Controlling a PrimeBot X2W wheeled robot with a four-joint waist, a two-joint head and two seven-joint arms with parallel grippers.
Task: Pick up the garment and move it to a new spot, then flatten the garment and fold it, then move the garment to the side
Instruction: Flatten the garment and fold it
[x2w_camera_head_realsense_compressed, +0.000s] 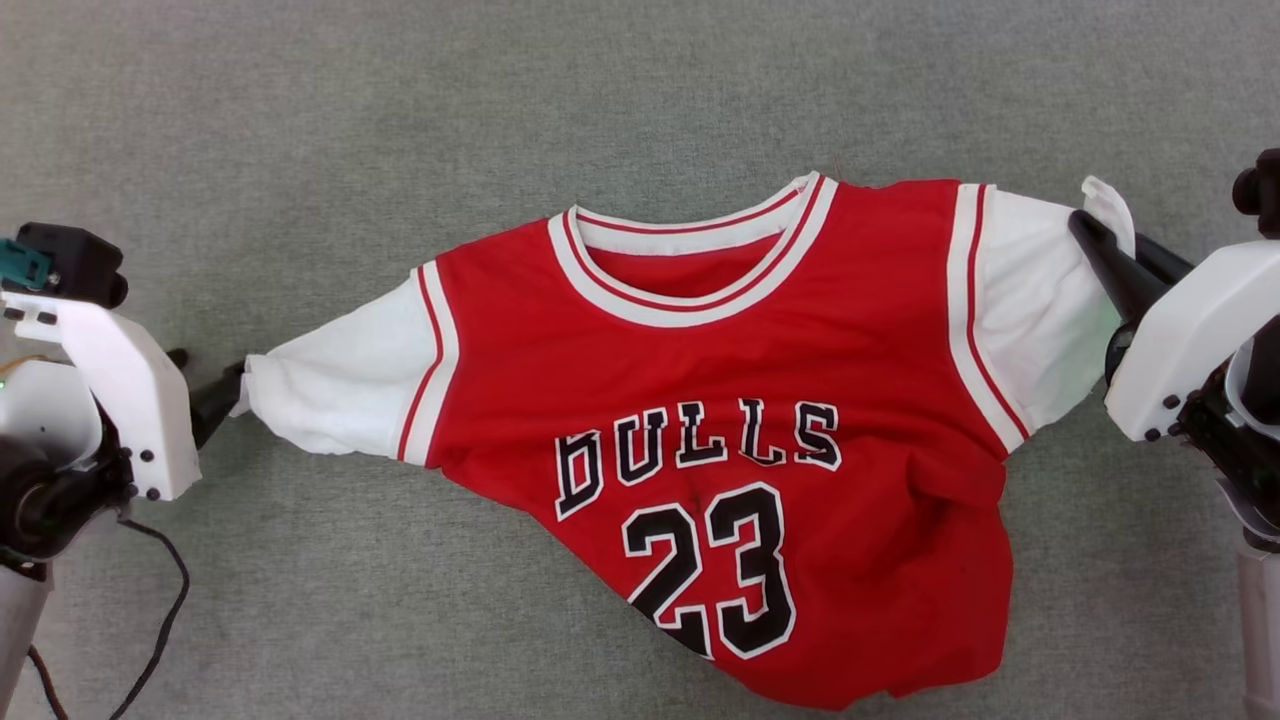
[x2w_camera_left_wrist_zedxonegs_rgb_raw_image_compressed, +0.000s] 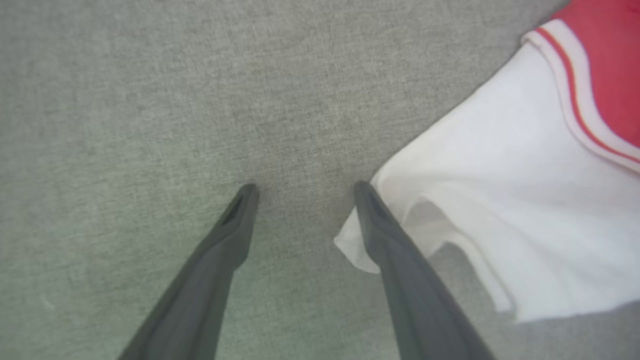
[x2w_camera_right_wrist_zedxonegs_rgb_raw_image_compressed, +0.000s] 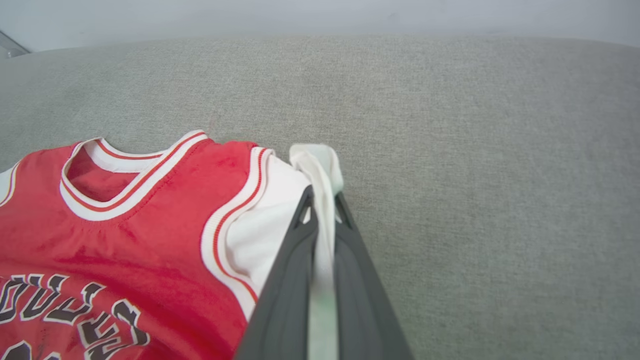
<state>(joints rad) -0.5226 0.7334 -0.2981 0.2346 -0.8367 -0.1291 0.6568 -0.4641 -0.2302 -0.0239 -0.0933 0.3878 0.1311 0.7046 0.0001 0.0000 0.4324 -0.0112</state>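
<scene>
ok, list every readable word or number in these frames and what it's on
"BULLS": black, white-outlined letters across the chest of the red shirt, head view.
"23": large black, white-outlined number just below that word, same shirt front.
Right wrist view: the same chest word is skewed and cut off by the frame edge, so it can't be read whole there.
Nothing else is readable.

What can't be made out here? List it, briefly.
- Head view: garment back, hidden under its front.
- Right wrist view: lettering, cut by the bottom edge.
- Left wrist view: whether left gripper touches the sleeve; its finger covers the edge.
</scene>
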